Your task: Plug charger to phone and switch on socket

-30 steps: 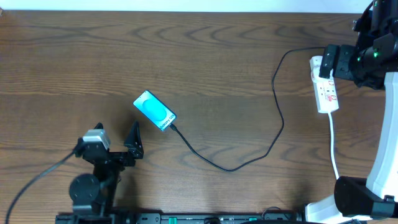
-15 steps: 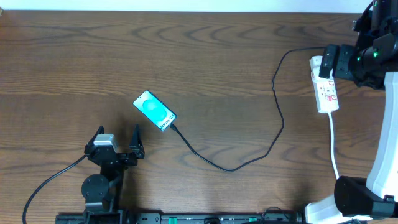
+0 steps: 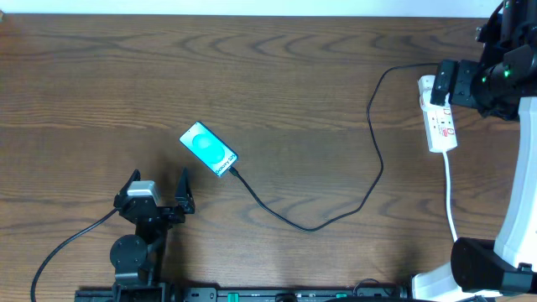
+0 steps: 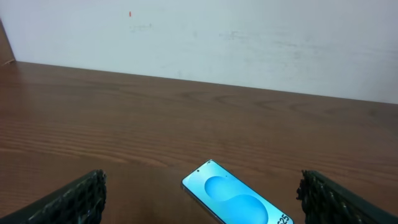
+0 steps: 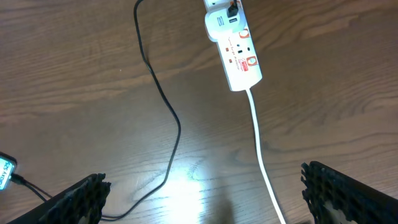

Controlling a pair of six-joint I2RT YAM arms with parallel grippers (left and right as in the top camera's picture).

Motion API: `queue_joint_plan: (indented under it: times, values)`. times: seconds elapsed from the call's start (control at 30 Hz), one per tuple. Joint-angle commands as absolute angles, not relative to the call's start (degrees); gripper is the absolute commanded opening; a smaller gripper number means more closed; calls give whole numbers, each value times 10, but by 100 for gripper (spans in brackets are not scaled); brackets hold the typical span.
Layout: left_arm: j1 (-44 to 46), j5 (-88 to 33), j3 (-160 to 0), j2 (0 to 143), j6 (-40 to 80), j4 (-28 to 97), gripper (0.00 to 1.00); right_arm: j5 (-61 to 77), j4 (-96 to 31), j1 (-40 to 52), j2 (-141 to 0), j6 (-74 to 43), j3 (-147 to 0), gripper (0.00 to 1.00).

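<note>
The phone (image 3: 208, 149) lies flat left of centre, cyan screen up; the left wrist view shows it (image 4: 239, 200) just ahead, between my fingers' lines. My left gripper (image 3: 159, 186) (image 4: 200, 186) stands open a little below-left of it, holding nothing. The charger (image 3: 336, 214) (image 5: 165, 99) runs as a thin black cable from the phone's lower-right end in a loop to the adapter (image 5: 224, 12) on the socket (image 3: 440, 122) (image 5: 235, 53), a white strip at the right. My right gripper (image 3: 443, 84) (image 5: 204, 177) hangs open high over the strip's far end.
The strip's white cord (image 3: 450, 197) (image 5: 261, 155) trails toward the front right, by the right arm's base (image 3: 478, 264). The left arm's black cable (image 3: 67, 243) lies at the front left. A white wall (image 4: 199, 37) backs the table's far edge.
The left arm lowered a little and squared up behind the phone, then stopped. The right arm, phone and cable have not moved.
</note>
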State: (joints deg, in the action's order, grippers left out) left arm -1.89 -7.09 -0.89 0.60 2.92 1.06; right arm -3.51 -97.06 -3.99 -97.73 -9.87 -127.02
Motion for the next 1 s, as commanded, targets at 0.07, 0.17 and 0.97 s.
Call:
queue_joint_plan:
  times: [0.07,0.17,0.97]
  values:
    - [-22,-76,-3,3,22,36,92,-42,-971,-37,-970,-105,-1277,99]
    - [-22,-76,-3,3,22,36,92,-42,-971,-37,-970,-105,-1277,99]
    - [-22,-76,-3,3,22,36,92,-35,-859,-23,-915,-103,-1241,99]
